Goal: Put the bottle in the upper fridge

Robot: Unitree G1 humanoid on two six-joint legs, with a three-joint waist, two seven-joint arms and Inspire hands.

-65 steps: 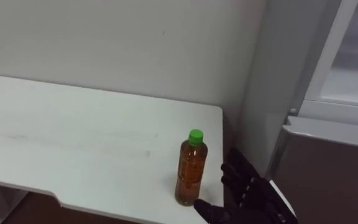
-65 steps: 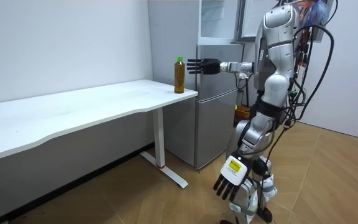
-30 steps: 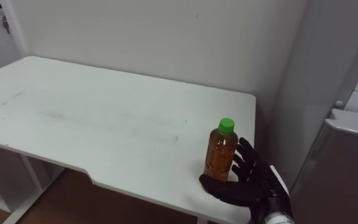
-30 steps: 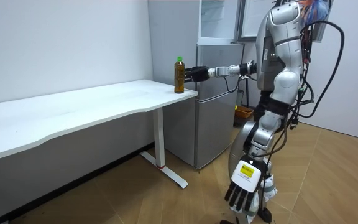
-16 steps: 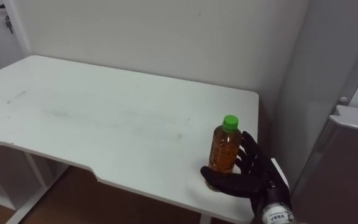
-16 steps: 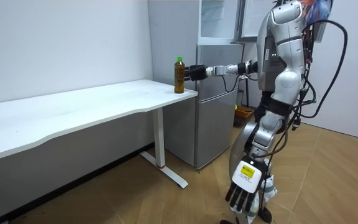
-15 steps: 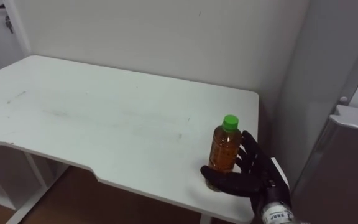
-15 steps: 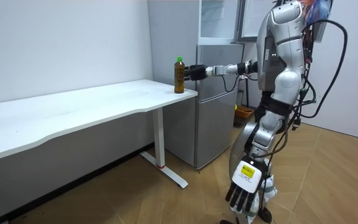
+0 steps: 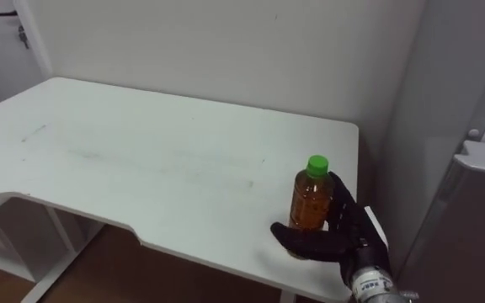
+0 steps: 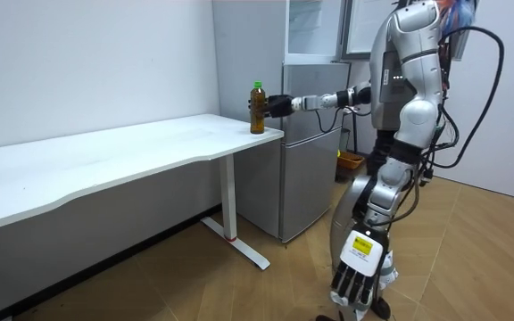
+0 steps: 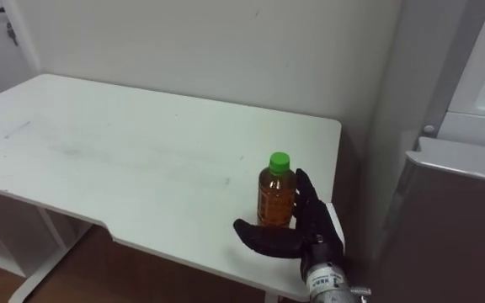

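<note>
Just by table (image 9: pixel 141 168) edge, right hand (image 9: pixel 333 244) cups bottle (image 9: pixel 311 204)

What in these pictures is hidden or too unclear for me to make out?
- Base of the bottle: left eye view, covered by the right hand.
- Fridge: room view, its top is cut off by the upper edge; eye views, its right side is cut off by the right edge.
- Palm of the left hand: room view, faces away from the camera.

Office-like room: white desk (image 9: pixel 141 160), fridge (image 10: pixel 306 143), bare wall (image 10: pixel 87 62), wood floor (image 10: pixel 489 250).
</note>
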